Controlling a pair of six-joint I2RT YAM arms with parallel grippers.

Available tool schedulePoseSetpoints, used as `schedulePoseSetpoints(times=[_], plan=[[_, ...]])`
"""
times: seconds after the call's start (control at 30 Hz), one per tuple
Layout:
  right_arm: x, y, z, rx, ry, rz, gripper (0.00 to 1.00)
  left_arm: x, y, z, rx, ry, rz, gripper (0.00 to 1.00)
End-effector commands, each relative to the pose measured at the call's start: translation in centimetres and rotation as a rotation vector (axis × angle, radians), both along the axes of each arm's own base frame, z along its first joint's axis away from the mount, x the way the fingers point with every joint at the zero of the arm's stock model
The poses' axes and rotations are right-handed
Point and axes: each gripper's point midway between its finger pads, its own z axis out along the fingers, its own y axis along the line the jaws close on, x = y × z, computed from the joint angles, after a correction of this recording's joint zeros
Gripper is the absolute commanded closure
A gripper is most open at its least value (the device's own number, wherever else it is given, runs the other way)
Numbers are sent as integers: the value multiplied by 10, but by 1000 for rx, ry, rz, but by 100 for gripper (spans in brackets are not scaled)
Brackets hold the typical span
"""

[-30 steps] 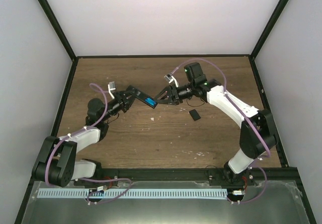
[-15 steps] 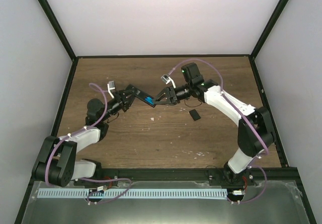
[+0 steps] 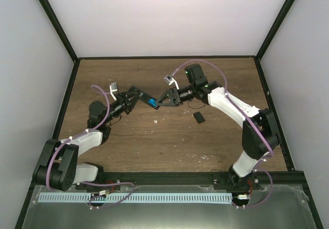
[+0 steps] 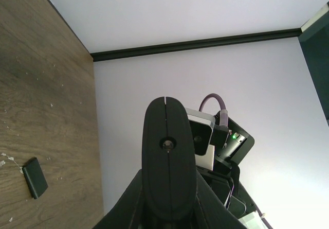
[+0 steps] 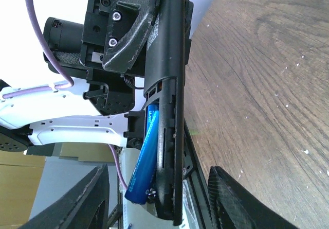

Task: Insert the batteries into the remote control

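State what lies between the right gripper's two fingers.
In the right wrist view, the remote control, with a blue battery tilted in its open bay, sits between the spread fingers, gaps either side.

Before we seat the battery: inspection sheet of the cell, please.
Surface: wooden table, white specks.
Job's things: remote held off the table, bay open; one battery tilted in bay, not seated; second behind it.
Clutter: cover lying on table.
End effectors: left shut on remote; right open by the battery.
Cables: purple cables along both arms.
Surroundings: pale walls, black frame.
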Motion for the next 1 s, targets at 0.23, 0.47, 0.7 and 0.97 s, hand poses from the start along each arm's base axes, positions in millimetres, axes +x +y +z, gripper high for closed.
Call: schedulePoseSetpoints(times=[0.23, 0.47, 0.7, 0.97], plan=[[-1, 7, 22, 52, -51, 34, 60, -1, -1, 15, -21, -58, -4, 100], [2, 9, 24, 55, -53, 39, 65, -1, -2, 15, -14, -63, -6, 100], [1, 14, 21, 49, -43, 49, 69, 0, -1, 15, -9, -65, -1, 100], [1, 15, 20, 43, -47, 51, 73, -1, -1, 13, -13, -61, -3, 100]])
